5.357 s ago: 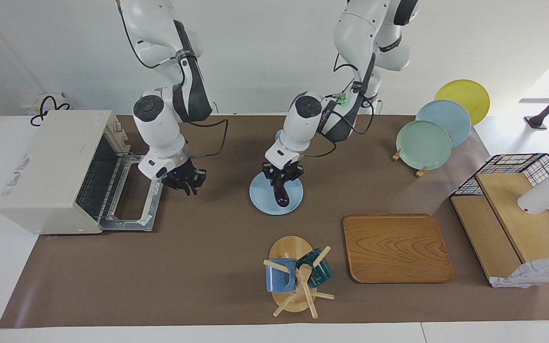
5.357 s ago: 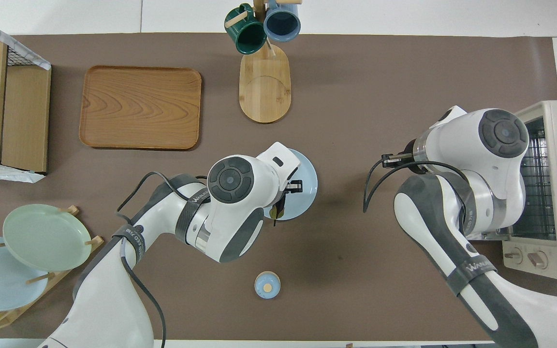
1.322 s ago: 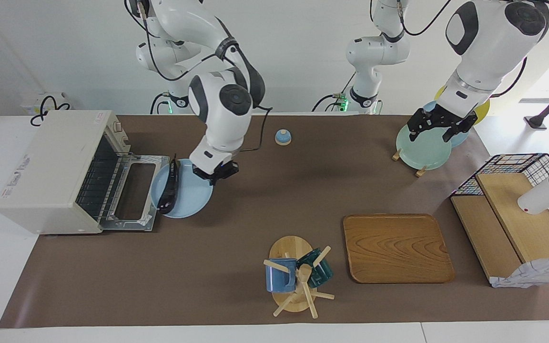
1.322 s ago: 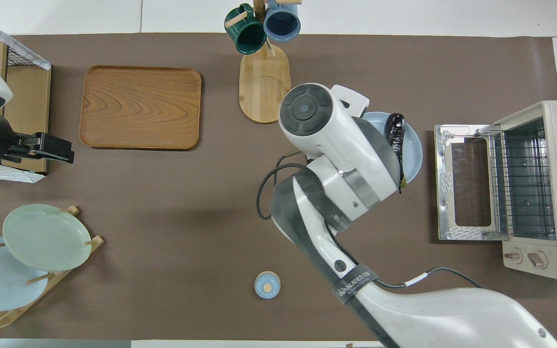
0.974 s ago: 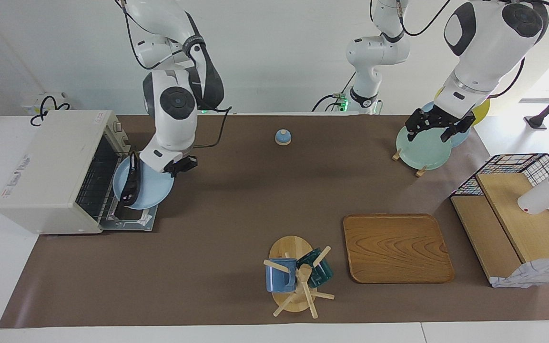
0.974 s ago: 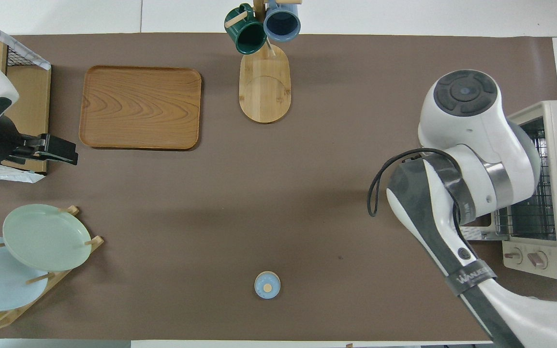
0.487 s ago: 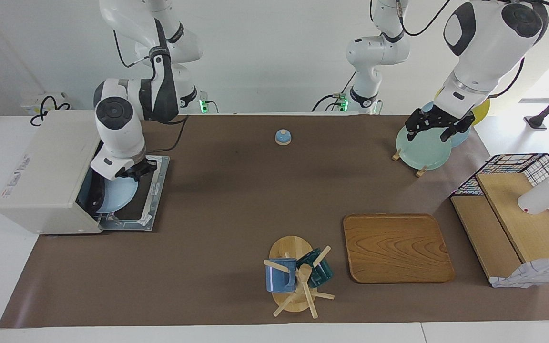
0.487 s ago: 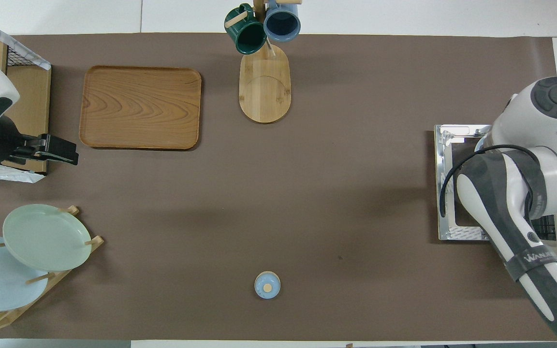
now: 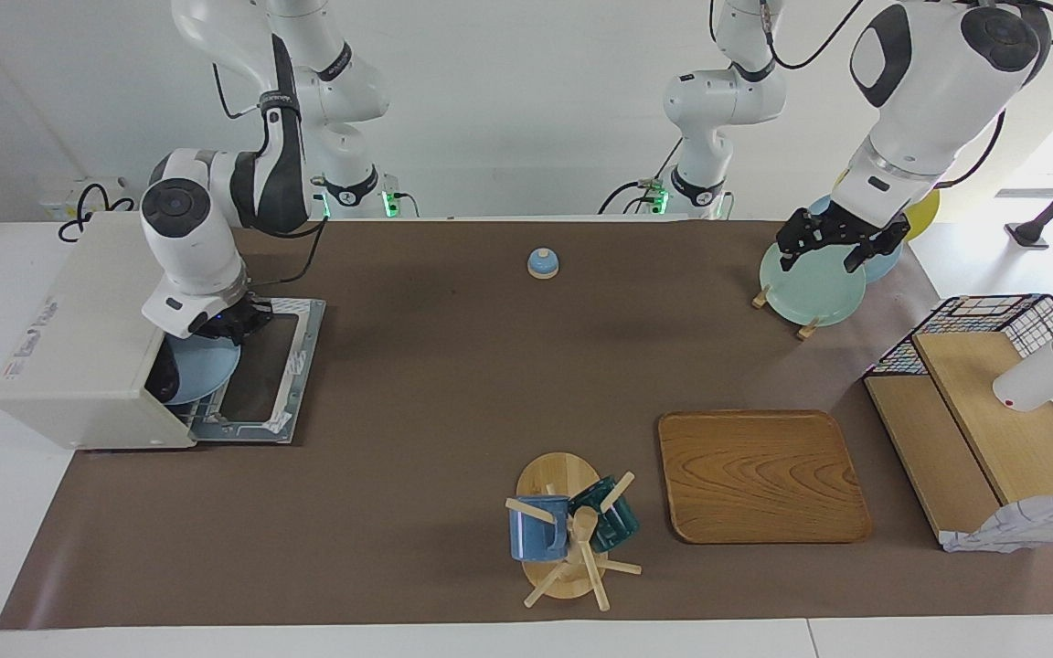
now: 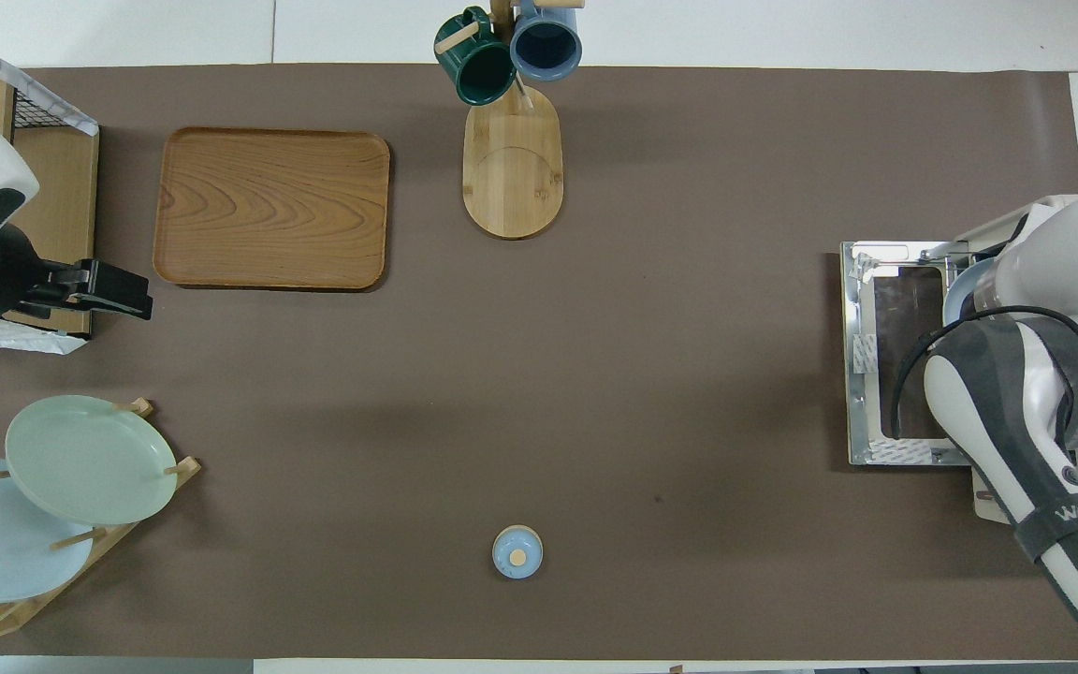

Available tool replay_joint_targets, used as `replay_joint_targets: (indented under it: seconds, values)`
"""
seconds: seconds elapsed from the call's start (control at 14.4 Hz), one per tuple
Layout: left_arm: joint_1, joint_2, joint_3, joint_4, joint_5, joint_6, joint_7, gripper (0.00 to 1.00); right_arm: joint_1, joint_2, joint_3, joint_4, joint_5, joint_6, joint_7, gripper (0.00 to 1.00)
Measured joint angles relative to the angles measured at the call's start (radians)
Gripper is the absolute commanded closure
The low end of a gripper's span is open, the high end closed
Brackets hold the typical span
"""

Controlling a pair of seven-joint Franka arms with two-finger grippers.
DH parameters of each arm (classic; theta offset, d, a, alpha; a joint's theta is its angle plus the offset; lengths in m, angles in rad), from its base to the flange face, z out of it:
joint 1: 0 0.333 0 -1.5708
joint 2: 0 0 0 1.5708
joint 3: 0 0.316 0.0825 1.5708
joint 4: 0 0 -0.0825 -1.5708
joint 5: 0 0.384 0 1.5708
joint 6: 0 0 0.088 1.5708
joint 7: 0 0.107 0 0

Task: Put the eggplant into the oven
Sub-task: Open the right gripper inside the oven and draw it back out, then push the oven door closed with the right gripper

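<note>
The cream-white oven stands at the right arm's end of the table with its door dropped open. My right gripper is over the open door, shut on the rim of a light blue plate. The plate is pushed partway into the oven's mouth. The eggplant shows only as a dark shape on the plate's inner edge, just inside the oven. In the overhead view my right arm hides it, and only a sliver of the plate shows. My left gripper waits open over the plate rack.
A rack of plates stands at the left arm's end, with a wire basket with wooden boards and a white bottle beside it. A wooden tray, a mug tree and a small blue bell are mid-table.
My right gripper has carried the plate with the eggplant from mid-table into the oven's mouth. The left arm has risen and moved across to the plate rack, and its gripper has opened.
</note>
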Motion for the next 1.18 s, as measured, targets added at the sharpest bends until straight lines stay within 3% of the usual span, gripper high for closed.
replay_joint_targets:
  seconds: [0.14,0.35,0.42,0.63,0.83,1.18]
  values:
    - [-0.001,0.000,-0.003,0.000,0.000,0.000,0.000,0.00,-0.005,0.000,0.000,-0.006,0.002,0.003,0.000,0.56]
    - [-0.001,0.000,-0.004,0.000,0.000,0.000,0.000,0.00,-0.002,-0.002,0.013,0.008,0.026,-0.005,0.000,0.56]
    - [-0.001,0.000,-0.004,0.000,0.000,0.000,0.000,0.00,0.006,-0.002,0.018,0.020,0.037,-0.017,0.000,0.58]
    - [-0.001,0.000,-0.004,0.000,0.000,0.001,0.000,0.00,0.054,-0.001,0.023,0.062,0.073,-0.039,0.020,1.00]
    - [0.001,0.000,-0.003,0.000,0.000,0.001,0.000,0.00,0.125,0.006,0.026,0.037,0.080,0.040,0.133,1.00]
    - [0.004,0.000,0.002,0.000,0.000,0.001,-0.001,0.00,0.151,0.062,0.025,-0.112,0.080,0.264,0.238,1.00]
